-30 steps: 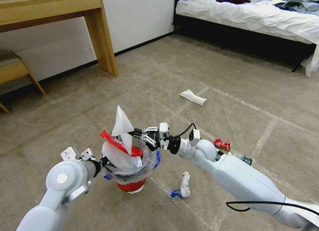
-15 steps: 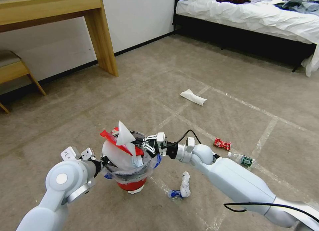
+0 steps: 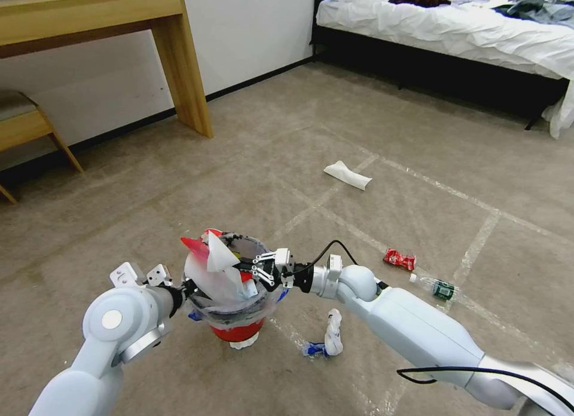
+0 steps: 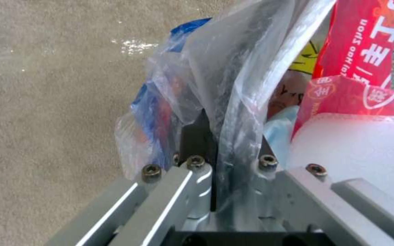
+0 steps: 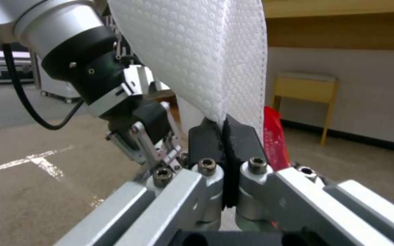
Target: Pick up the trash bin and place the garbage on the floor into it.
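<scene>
The left gripper (image 4: 215, 136) has its fingers pinched on the plastic-lined rim of the trash bin (image 3: 234, 331), a round red bucket standing upright. Over its mouth, the right gripper (image 3: 244, 266) clamps a dimpled white slipper (image 3: 219, 256), pointing up. Red wrapper (image 3: 399, 259), bottle (image 3: 441, 288) lie on the floor (image 3: 359, 129).

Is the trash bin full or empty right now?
Nearly full: the trash bin holds a white slipper and red wrappers sticking above its rim.

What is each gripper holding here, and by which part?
Left gripper clamps the trash bin by its bagged rim. Right gripper pinches a white slipper by its edge, over the bin.
</scene>
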`<state>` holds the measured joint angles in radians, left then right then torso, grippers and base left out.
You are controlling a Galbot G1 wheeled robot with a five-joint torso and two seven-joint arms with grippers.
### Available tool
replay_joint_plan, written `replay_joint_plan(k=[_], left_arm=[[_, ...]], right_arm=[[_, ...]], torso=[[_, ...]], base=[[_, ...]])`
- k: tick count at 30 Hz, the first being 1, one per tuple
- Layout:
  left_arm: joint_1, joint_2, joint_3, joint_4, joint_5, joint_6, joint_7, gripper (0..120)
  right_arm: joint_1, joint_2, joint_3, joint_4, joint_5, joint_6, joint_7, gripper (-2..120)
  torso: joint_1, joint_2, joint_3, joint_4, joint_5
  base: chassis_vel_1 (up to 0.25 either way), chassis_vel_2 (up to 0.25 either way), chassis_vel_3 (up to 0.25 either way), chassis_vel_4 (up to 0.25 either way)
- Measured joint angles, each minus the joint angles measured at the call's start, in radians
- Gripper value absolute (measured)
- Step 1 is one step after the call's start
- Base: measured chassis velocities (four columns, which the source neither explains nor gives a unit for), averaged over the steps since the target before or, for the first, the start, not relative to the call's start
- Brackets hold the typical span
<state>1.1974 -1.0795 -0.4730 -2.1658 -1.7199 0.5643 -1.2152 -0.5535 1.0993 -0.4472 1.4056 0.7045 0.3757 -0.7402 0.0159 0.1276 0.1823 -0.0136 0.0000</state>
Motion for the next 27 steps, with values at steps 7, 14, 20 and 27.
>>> replay_joint_plan(k=[7, 14, 20, 27], left_arm=[[-0.004, -0.003, 0.003, 0.002, 0.001, 0.000, 0.001, 4], [-0.007, -0.004, 0.005, 0.003, 0.003, 0.001, 0.001, 4], [-0.008, -0.002, 0.005, 0.003, 0.003, 0.001, 0.001, 4], [-0.008, 0.001, 0.005, 0.002, 0.001, 0.001, 0.002, 4]], right_arm=[[0.010, 0.014, -0.020, -0.021, -0.009, 0.003, 0.000, 0], [0.032, 0.026, -0.043, -0.071, -0.020, 0.009, 0.000, 0], [0.045, 0.024, -0.056, -0.105, -0.030, 0.009, 0.000, 0], [0.048, 0.009, -0.057, -0.114, -0.045, 0.010, -0.001, 0]], torso=[[0.000, 0.000, 0.000, 0.0000, 0.0000], [0.000, 0.000, 0.000, 0.0001, 0.0000], [0.000, 0.000, 0.000, 0.0000, 0.0000], [0.000, 0.000, 0.000, -0.0001, 0.0000]], base=[[0.000, 0.000, 0.000, 0.000], [0.000, 0.000, 0.000, 0.000], [0.000, 0.000, 0.000, 0.000], [0.000, 0.000, 0.000, 0.000]])
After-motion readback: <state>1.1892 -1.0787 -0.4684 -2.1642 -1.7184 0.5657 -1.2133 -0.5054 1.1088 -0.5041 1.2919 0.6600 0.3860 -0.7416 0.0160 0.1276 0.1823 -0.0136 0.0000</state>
